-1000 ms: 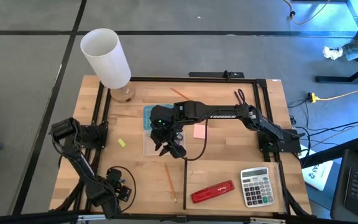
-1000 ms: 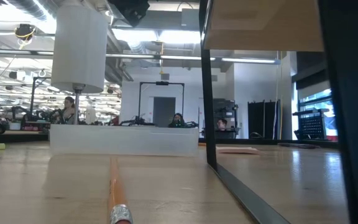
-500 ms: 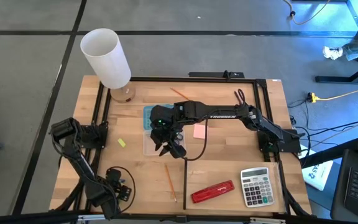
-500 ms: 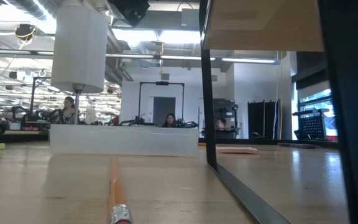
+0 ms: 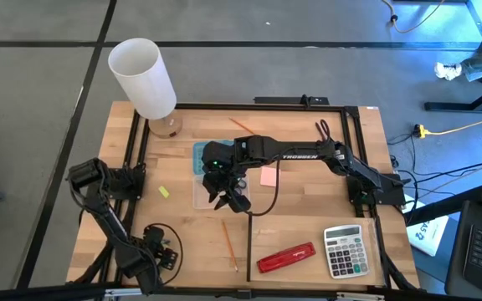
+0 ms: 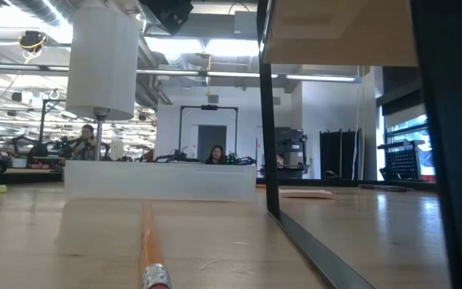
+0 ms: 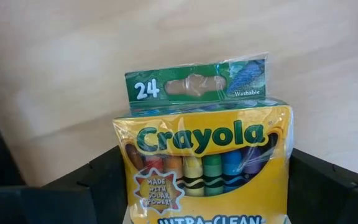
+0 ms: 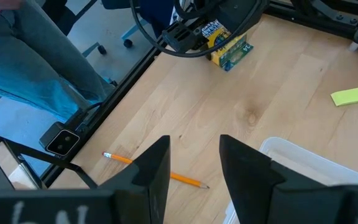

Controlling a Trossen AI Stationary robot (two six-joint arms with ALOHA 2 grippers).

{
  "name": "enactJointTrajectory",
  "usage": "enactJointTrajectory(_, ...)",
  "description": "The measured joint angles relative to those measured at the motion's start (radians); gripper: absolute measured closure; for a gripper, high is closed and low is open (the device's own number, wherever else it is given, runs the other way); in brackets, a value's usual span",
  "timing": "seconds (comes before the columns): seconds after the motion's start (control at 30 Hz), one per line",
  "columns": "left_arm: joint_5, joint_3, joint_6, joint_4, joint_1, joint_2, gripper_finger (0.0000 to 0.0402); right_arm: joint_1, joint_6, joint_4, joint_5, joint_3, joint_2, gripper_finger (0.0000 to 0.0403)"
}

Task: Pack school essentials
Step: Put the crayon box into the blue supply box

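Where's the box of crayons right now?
The crayon box is in the left claw, at the table's front-left corner in the high view. The right wrist view shows it there too, well beyond the pencil.

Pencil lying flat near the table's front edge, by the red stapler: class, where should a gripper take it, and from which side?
Grip the pencil at mid-shaft, coming straight down, fingers closing across its thin length. It lies flat on the table with bare wood on both sides, so a sideways approach would likely roll it.

Yellow-green crayon box (image 7: pixel 204 165) lying flat between tool fingers; orange pencil (image 5: pixel 228 243) flat on wood; pink sticky-note pad (image 5: pixel 269 176) mid-table.
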Motion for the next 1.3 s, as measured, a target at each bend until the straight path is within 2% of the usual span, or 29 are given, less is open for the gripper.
enactJointTrajectory(0.2,-0.036,-0.003,0.039,-0.003,0.014,-0.02,0.0087,0.0,0.0,0.0,0.0,0.0,0.0,0.0262)
enactJointTrajectory(0.73,-0.044,-0.001,0.224,-0.126,0.089,-0.205,0.0087,0.0,0.0,0.0,0.0,0.0,0.0,0.0262)
enactJointTrajectory(1.07,-0.069,0.0,0.417,-0.212,0.171,-0.312,0.0089,0.0,0.006,0.0,0.0,0.0,0.0,0.0262)
enactJointTrajectory(1.17,-0.082,0.0,0.475,-0.237,0.199,-0.336,0.009,0.005,0.104,0.003,0.004,0.0,0.0,0.0262)
enactJointTrajectory(1.3,-0.088,0.0,0.573,-0.239,0.234,-0.365,0.0088,0.006,0.11,-0.009,-0.025,0.001,0.0,0.0262)
